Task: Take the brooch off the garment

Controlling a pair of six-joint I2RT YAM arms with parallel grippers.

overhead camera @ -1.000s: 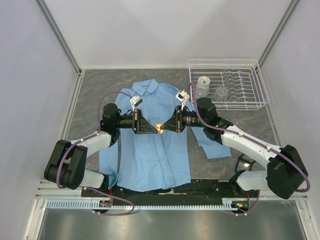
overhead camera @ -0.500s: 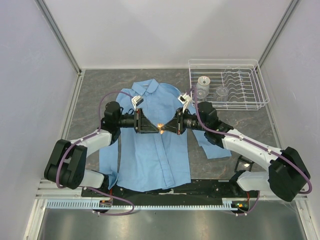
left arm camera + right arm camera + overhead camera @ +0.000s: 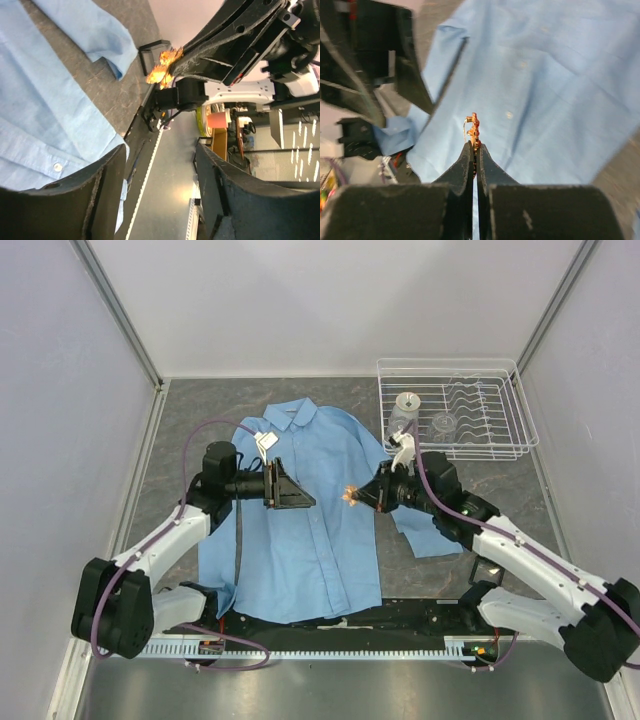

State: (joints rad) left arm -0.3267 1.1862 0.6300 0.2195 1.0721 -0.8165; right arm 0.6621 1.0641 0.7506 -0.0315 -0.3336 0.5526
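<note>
The garment (image 3: 320, 540), a light blue button-up shirt, lies flat on the grey table, and it also shows in both wrist views (image 3: 40, 100) (image 3: 545, 75). The brooch (image 3: 349, 494), a tiny orange-red pin, is pinched at the tip of my right gripper (image 3: 358, 496) and held above the shirt's right half, clear of the cloth. In the right wrist view the brooch (image 3: 473, 131) sticks out from the shut right gripper (image 3: 475, 146). My left gripper (image 3: 303, 502) hovers over the shirt's left chest, open and empty. From the left wrist the brooch (image 3: 164, 65) shows beyond the spread left gripper (image 3: 160, 150).
A white wire rack (image 3: 500, 445) holding a glass jar (image 3: 407, 403) and a clear glass piece (image 3: 443, 423) stands at the back right. The shirt's right sleeve (image 3: 425, 535) lies under my right arm. A small black object (image 3: 490, 562) sits near the right base.
My left gripper has opened. My right gripper has drawn the brooch to the right, away from the left gripper.
</note>
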